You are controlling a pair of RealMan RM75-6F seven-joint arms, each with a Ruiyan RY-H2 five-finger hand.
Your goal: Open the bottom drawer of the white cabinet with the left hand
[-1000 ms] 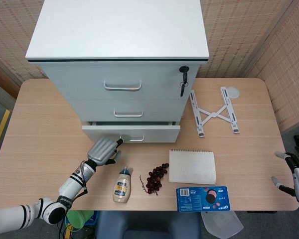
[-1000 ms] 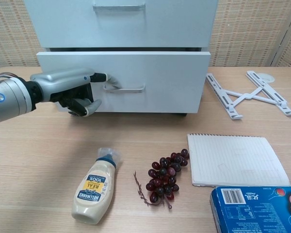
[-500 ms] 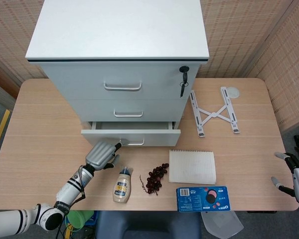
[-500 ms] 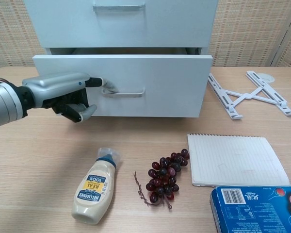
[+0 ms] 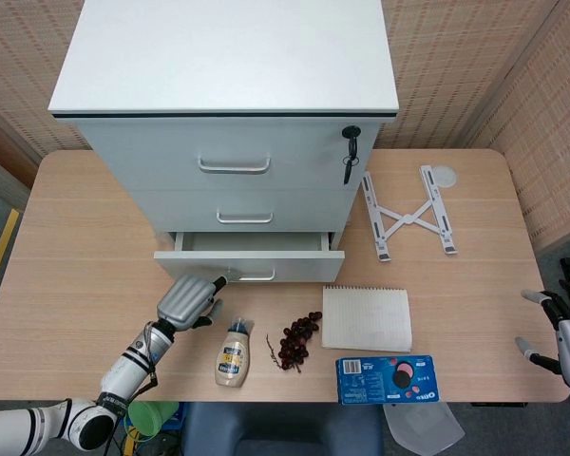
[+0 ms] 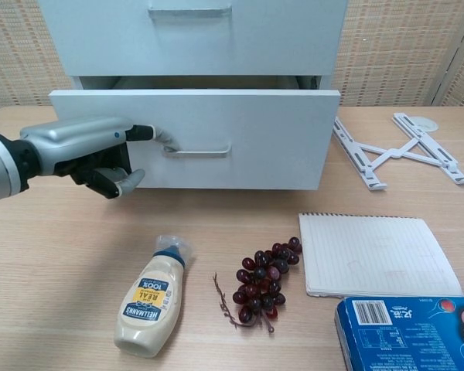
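While the table [image 5: 76, 247] fills most of the head view, the white cabinet [image 5: 228, 104] stands at its upper middle, and only this view shows the cabinet top and the key in its upper right front. The bottom drawer [image 6: 193, 139] sits partly pulled out at the upper middle of the chest view, with a dark gap above its front. The left robot hand [image 6: 93, 151], at left centre of the chest view, hooks a fingertip on the left end of the drawer handle [image 6: 197, 151], other fingers curled under. At the far lower right of the head view only, the right robot hand [image 5: 560, 332] holds nothing, fingers spread.
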